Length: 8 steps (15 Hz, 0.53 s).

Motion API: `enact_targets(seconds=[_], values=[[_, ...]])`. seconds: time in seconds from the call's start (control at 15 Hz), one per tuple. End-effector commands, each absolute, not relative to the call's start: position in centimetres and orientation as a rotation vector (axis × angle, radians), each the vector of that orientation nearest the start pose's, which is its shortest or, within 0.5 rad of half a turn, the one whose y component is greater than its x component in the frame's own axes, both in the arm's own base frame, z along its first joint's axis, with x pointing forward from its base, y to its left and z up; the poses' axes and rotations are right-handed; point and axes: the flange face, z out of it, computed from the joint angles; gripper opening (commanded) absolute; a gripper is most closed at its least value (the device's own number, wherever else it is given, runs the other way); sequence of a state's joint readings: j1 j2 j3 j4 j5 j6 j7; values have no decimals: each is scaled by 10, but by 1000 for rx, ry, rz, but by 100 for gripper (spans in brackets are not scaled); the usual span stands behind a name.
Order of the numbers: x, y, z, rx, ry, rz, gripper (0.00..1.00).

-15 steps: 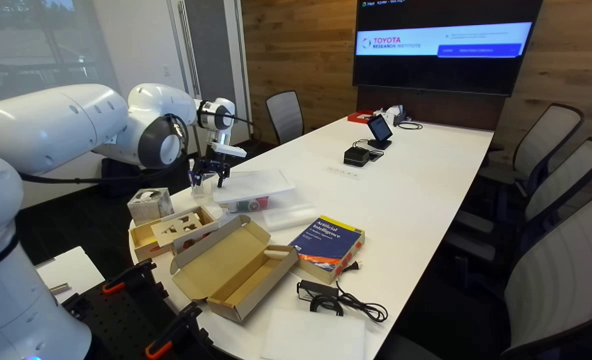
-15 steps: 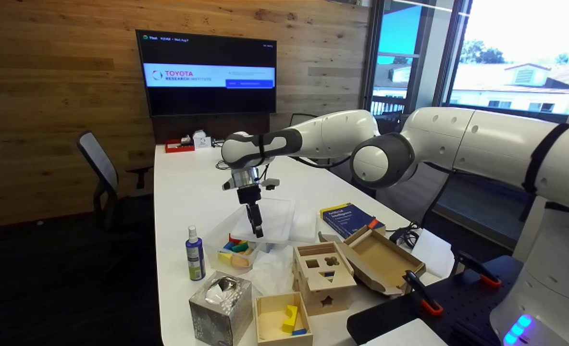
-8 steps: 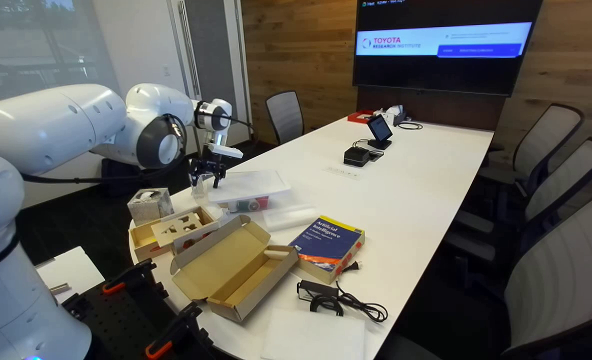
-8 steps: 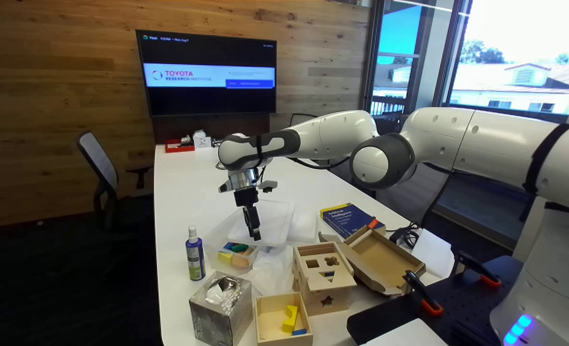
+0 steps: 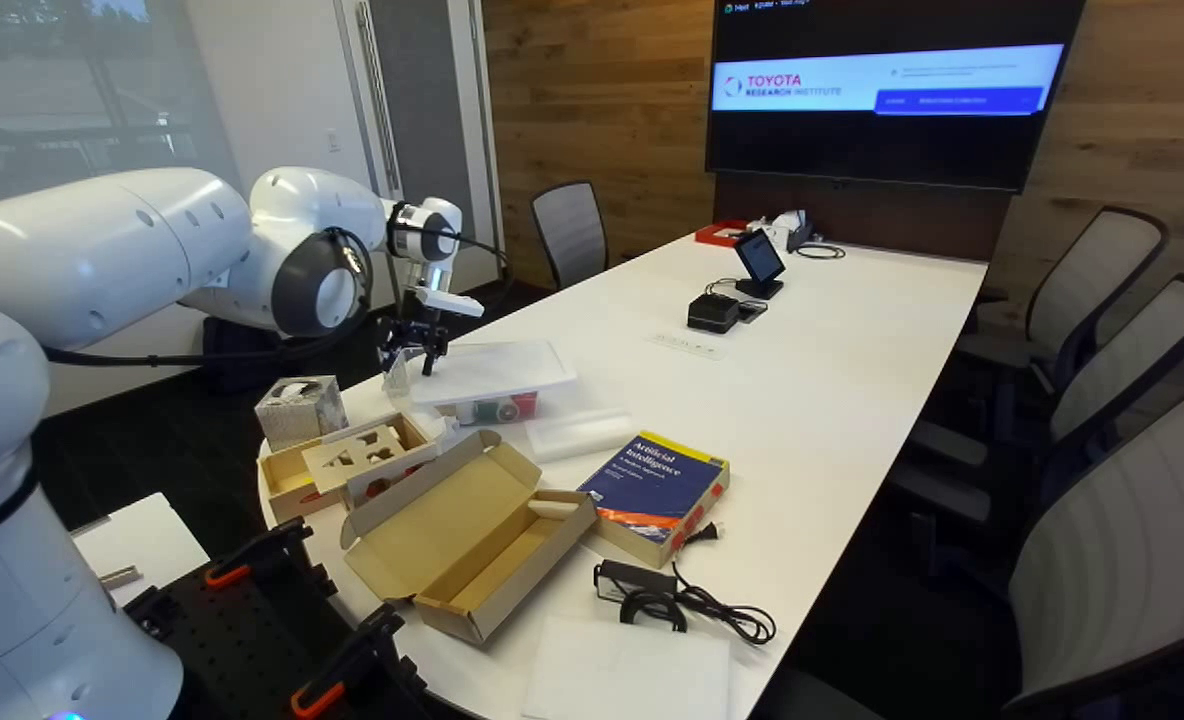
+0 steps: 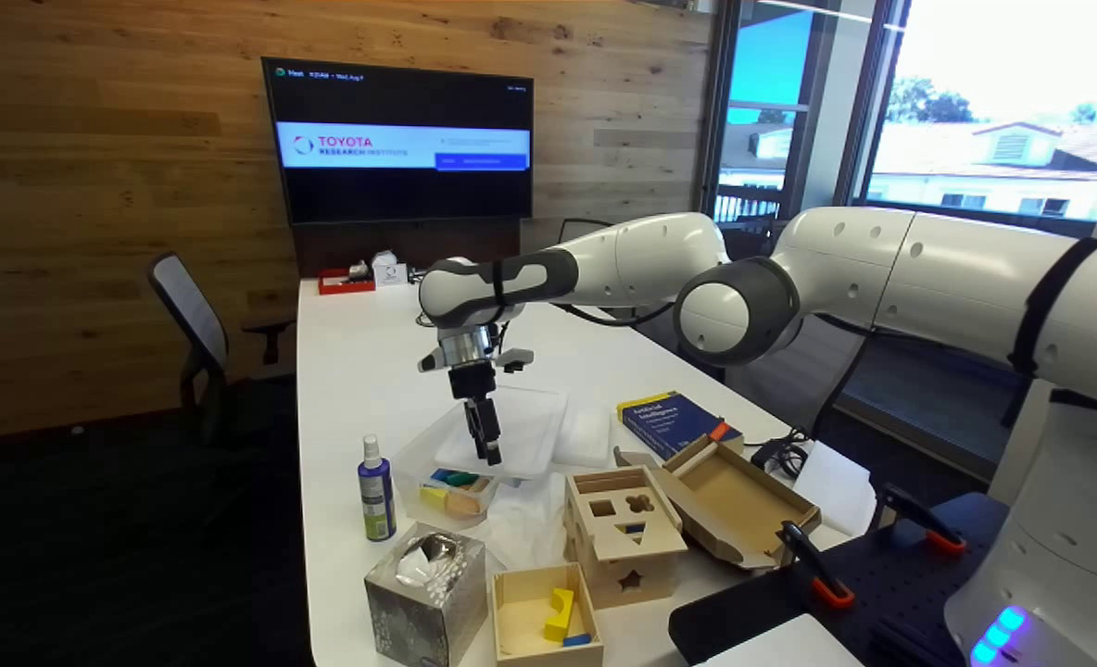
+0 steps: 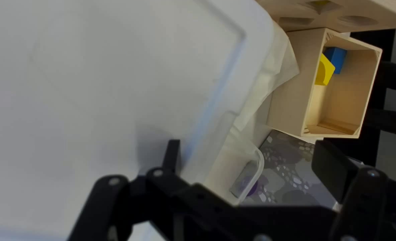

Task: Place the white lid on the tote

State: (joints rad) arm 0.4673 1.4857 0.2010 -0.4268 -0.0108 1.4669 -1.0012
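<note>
The flat whitish plastic lid (image 7: pixel 101 83) lay askew on the shallow clear plastic tote (image 6: pixel 419 454), baring a corner; the black claw (image 7: pixel 250 150) gaped wide.

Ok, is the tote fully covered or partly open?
Partly open: in the wrist view, a corner of the tote sticks out past the lid.
</note>
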Motion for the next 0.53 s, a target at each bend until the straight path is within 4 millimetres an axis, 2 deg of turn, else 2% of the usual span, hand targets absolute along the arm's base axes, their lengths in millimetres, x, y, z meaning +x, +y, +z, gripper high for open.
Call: enact_targets(seconds=[0.0,0.47], values=[[635,395,98,-1966,-1964,509,100],[637,402,100,-1939,-2029,457,100]])
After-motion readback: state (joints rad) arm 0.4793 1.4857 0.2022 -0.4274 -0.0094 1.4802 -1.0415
